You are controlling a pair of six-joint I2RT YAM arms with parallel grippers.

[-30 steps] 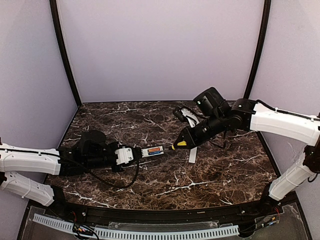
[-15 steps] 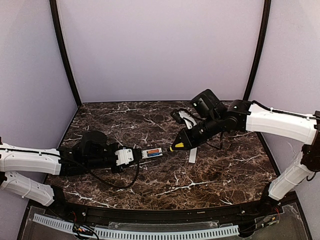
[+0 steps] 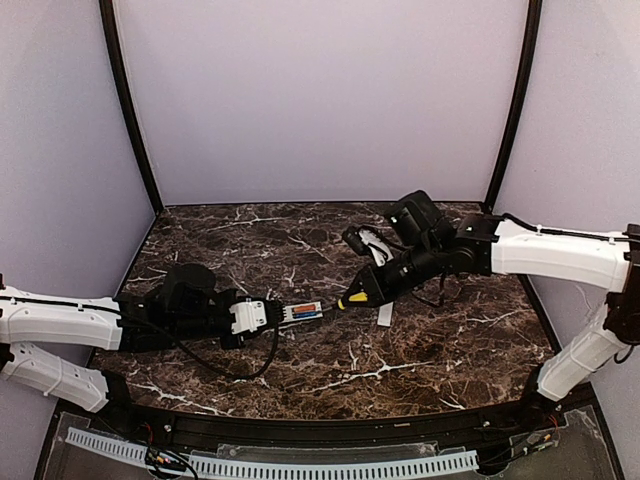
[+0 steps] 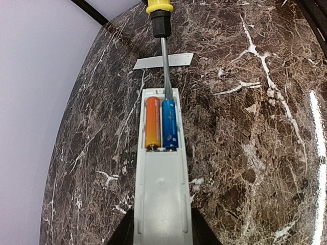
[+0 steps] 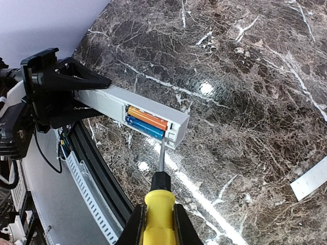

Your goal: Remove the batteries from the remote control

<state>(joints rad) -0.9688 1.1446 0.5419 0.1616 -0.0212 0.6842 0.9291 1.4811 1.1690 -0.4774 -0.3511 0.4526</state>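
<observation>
Gripped in left hand (image 4: 161, 233): remote control (image 4: 162, 199); batteries (image 4: 161, 124) ahead.

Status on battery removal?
Left gripper shut on slim white-grey remote. Right gripper shut on yellow-handled screwdriver, tip at blue cell; orange cell beside it, both seated. Nothing blocking.

Cut off at frame edges: remote (image 4: 162, 204) near end, screwdriver (image 4: 161, 25) handle, cover (image 5: 310, 185). Small overhead, but 2 batteries (image 3: 307, 311) can be told apart.

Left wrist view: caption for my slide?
Tip of the yellow-handled screwdriver at the blue cylindrical battery, beside the orange battery, in the slim grey remote control.
</observation>
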